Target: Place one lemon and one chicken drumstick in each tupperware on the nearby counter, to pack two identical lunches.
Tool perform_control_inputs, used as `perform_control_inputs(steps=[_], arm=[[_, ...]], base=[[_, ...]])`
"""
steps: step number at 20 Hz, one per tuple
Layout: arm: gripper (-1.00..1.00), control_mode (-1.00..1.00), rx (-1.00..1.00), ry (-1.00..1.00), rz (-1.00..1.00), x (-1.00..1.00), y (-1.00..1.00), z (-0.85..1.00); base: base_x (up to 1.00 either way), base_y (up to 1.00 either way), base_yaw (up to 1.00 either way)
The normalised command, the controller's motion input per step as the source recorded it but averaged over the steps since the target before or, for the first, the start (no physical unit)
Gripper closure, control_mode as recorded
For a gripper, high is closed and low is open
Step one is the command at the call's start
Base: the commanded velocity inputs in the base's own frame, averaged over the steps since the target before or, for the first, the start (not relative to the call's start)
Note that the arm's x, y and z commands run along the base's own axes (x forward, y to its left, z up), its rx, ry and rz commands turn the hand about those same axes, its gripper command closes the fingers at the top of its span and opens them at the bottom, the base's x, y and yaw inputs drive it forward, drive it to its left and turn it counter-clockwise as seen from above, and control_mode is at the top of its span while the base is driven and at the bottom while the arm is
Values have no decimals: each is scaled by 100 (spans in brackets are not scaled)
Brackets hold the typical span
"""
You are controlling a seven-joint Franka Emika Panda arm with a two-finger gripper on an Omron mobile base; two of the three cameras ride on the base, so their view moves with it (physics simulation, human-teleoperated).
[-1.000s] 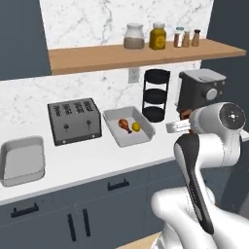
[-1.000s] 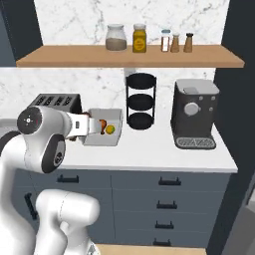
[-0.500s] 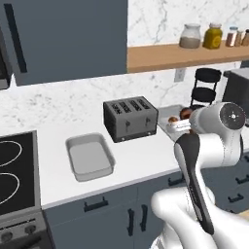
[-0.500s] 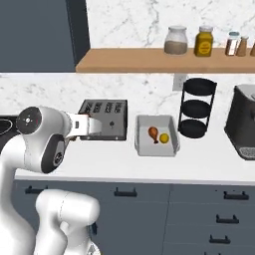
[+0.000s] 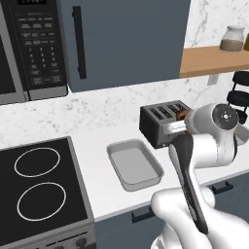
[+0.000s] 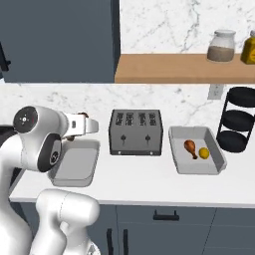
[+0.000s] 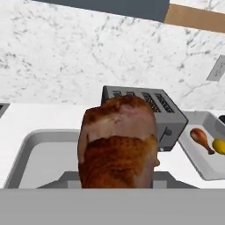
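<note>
No readable writing; microwave panel (image 5: pixel 41 46) text is too small to make out. Fingers (image 7: pixel 118 182) are narrowed on a chicken drumstick (image 7: pixel 118 147), whose thick end sticks out past them, hiding the tips. It's held above the empty tupperware (image 6: pixel 74 164) left of the toaster (image 6: pixel 135 132). Second tupperware (image 6: pixel 215 158) on the surface holds a drumstick (image 6: pixel 190 147) and a lemon (image 6: pixel 203 153).

A glossy white arm (image 5: pixel 204 146) with rounded links, dark grey joint bands and round end caps.
</note>
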Motion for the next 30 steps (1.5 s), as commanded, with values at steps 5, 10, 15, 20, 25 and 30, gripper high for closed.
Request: perform_control_inputs(steps=[5,10,15,20,25,30], arm=[[100,-100,-6,14,5,6,56,-75],[100,-100,22,23,14,28,30,-95],[100,-100,30,24,28,40,61,-99],[100,-100,7,15,19,35,85,-80],[100,-100,0,12,0,39,14,-28],[100,-100,0,3,0,50,-6,-8]], base=[[0,0,0],[0,0,0],[0,0,0],[0,0,0],[0,0,0],[0,0,0]])
